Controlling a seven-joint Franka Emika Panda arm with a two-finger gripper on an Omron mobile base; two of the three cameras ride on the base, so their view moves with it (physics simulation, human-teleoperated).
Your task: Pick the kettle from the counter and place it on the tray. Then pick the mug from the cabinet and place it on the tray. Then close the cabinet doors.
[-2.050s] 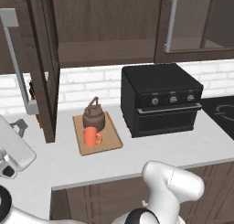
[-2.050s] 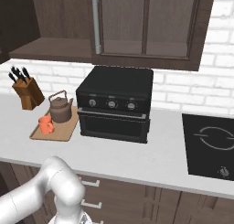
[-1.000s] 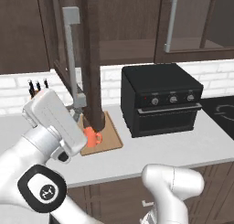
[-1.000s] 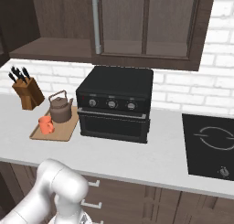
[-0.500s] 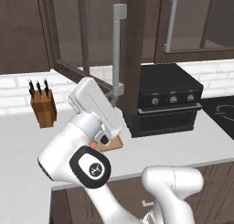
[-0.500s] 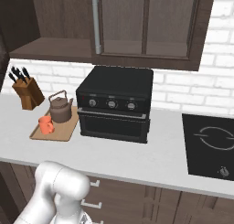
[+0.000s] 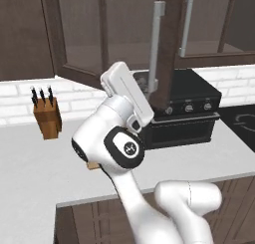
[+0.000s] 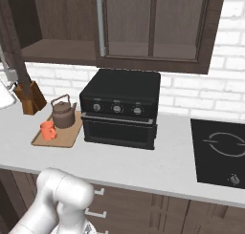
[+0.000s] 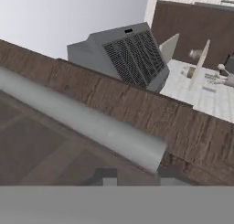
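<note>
A: Two items sit on the flat rectangular light-wood tray (image 8: 55, 133) in the right base view: the squat round dark-brown kettle (image 8: 63, 113) with its thin arched handle, toward the back, and the small bright orange mug (image 8: 48, 130) just in front and to its left. Tray rests on the wide light-grey counter (image 8: 143, 164), just beside the black countertop oven (image 8: 120, 109).

B: Cabinet status?

A: Dark-brown wooden wall cabinet (image 8: 57, 49) shows an open shelf at left in the right base view. In the left base view one tall dark-brown framed cabinet door (image 7: 167, 44) stands partly open at an angle, its free edge in front of the oven, its long vertical grey bar handle (image 7: 155, 46) facing the camera.

B: Claw?

A: White arm's hand is raised near that door. In the hand view the dark finger tips (image 9: 104, 176) sit just under the grey bar (image 9: 87, 122), which runs across in front of the wood frame. Whether the fingers are spread or clamped on the bar, I cannot tell.

B: Other items?

A: Brown knife block (image 7: 47, 119) at the brick wall, left of the arm. Black hob (image 8: 222, 154) at far right.
</note>
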